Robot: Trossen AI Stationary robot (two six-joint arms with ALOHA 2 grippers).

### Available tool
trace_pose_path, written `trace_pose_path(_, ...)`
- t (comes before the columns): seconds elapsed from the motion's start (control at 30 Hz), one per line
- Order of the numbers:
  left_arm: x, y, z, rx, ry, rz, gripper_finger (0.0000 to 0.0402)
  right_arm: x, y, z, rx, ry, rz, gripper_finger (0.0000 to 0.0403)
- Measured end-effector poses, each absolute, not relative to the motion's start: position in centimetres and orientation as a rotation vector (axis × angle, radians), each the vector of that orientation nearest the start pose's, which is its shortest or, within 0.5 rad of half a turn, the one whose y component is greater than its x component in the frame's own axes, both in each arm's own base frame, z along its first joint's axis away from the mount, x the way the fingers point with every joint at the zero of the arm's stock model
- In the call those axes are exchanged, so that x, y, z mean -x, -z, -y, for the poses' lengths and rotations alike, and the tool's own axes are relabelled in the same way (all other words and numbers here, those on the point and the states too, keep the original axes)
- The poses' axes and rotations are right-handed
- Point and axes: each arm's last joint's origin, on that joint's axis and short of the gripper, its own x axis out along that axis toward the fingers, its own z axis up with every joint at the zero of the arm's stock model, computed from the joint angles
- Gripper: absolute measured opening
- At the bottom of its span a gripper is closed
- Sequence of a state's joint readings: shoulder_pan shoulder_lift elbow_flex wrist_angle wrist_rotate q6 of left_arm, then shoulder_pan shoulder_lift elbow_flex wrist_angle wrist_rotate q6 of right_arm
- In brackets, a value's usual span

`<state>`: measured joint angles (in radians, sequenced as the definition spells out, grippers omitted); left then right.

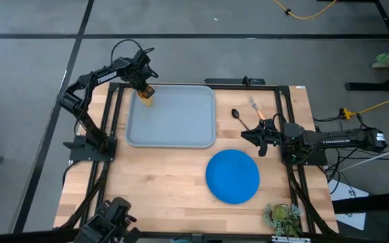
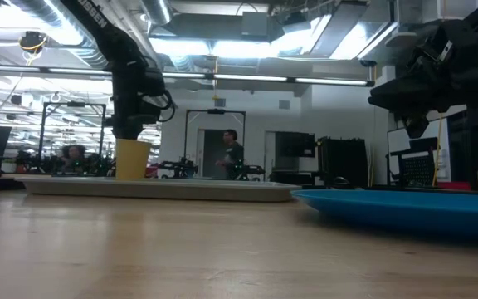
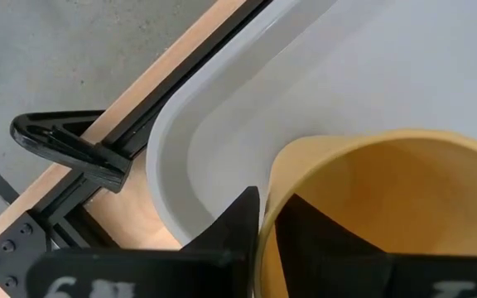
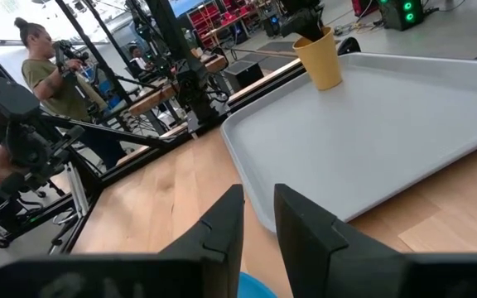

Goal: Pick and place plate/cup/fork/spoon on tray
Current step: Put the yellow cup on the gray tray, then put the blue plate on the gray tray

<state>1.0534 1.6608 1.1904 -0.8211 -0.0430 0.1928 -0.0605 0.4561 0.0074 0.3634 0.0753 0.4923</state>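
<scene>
The yellow-orange cup (image 1: pixel 146 98) stands upright in the far left corner of the grey-blue tray (image 1: pixel 181 125); it also shows in the low view (image 2: pixel 132 159) and the right wrist view (image 4: pixel 320 58). My left gripper (image 1: pixel 144 88) is shut on it from above. My right gripper (image 1: pixel 246 136) hovers right of the tray, empty, its fingers (image 4: pixel 222 228) a narrow gap apart. The dark spoon (image 1: pixel 237 115) and the orange-handled fork (image 1: pixel 255 105) lie on the table beyond it. The blue plate (image 1: pixel 232 176) lies flat on the table near the right gripper. My left gripper holds the cup by its rim (image 3: pixel 265 207), one finger (image 3: pixel 237 222) outside the wall and one (image 3: pixel 321 232) inside. The fingers come from above, pointing down. The cup stands upright, its base on the tray floor near the corner.
A small green plant (image 1: pixel 282 216) sits at the table's near right corner. Black frame rails (image 1: pixel 110 128) run along the table's left and right sides. Bare wood lies near the front left. People (image 4: pixel 48 74) stand in the room beyond the table.
</scene>
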Motion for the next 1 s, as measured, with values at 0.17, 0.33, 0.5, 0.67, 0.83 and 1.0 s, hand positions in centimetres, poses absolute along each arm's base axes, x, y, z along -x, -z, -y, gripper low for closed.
trace_pose_path(0.17,-15.54,-21.60,-27.55,0.500,-0.810,-1.249,0.0033,-12.57,-15.93,0.98,-0.490,0.154,-0.050,0.0075)
trace_pose_path(0.33,-15.50,-21.60,-27.54,0.493,-0.817,-1.259,0.0036,-12.57,-15.93,0.98,-0.491,0.154,-0.050,0.0075)
trace_pose_path(0.5,-15.38,-21.60,-27.59,0.451,-0.836,-1.292,0.0040,-12.57,-15.93,0.98,-0.490,0.155,-0.050,0.0075)
trace_pose_path(0.67,-15.40,-21.59,-27.54,0.454,-0.828,-1.293,0.0045,-12.57,-15.93,0.98,-0.488,0.155,-0.051,0.0075)
trace_pose_path(0.83,-15.37,-21.57,-27.47,0.458,-0.823,-1.299,0.0086,-12.57,-15.92,0.98,-0.487,0.155,-0.052,0.0075)
trace_pose_path(1.0,-15.31,-21.58,-27.49,0.449,-0.839,-1.311,0.0121,-12.56,-15.91,0.98,-0.487,0.156,-0.052,0.0075)
